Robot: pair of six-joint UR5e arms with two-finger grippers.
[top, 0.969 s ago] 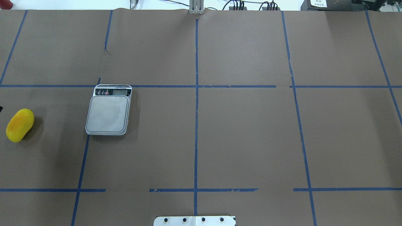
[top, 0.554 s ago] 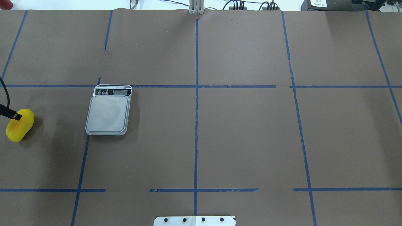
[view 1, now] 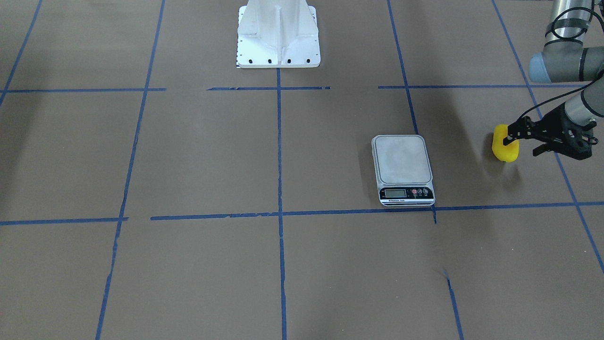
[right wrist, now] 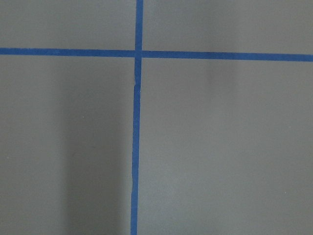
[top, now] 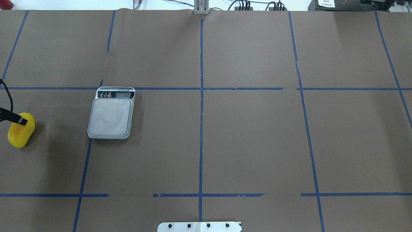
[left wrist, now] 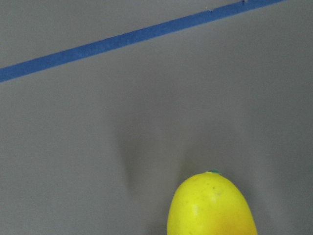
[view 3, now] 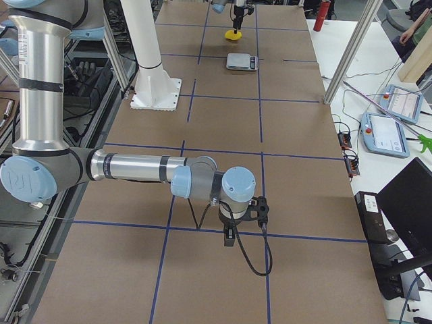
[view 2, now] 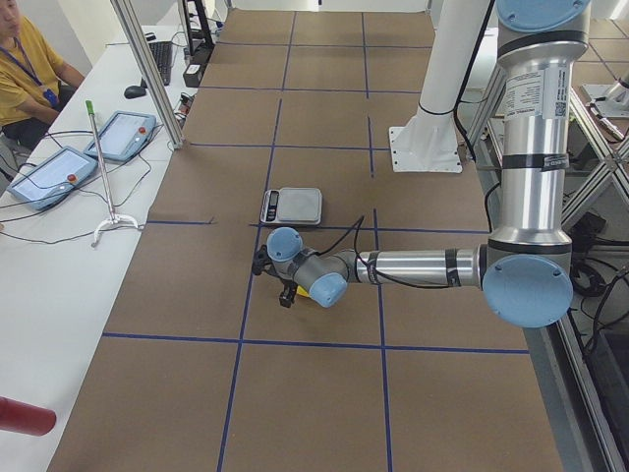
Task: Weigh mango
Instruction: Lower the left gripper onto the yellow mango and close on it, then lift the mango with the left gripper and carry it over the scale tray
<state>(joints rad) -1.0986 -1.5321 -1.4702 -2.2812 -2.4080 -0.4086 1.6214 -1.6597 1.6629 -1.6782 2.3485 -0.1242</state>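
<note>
2 tools | left tool (view 1: 522, 146) spread wide at mango (view 1: 503, 148) | right tool (view 3: 244, 221) state: cannot tell

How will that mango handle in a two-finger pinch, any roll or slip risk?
Likely rolls if nudged: the mango is rounded and oblong, lying on flat paper. Probably slippery: its skin looks smooth in the left wrist view, so a grip across the narrow middle seems safest. Seems firm; no sagging or dents visible.

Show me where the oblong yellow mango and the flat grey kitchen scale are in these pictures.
Oblong yellow mango (top: 21, 135): overhead exterior view, on its bare lower half.
Flat grey kitchen scale (top: 111, 117): overhead exterior view, on the middle of its platform.
</note>
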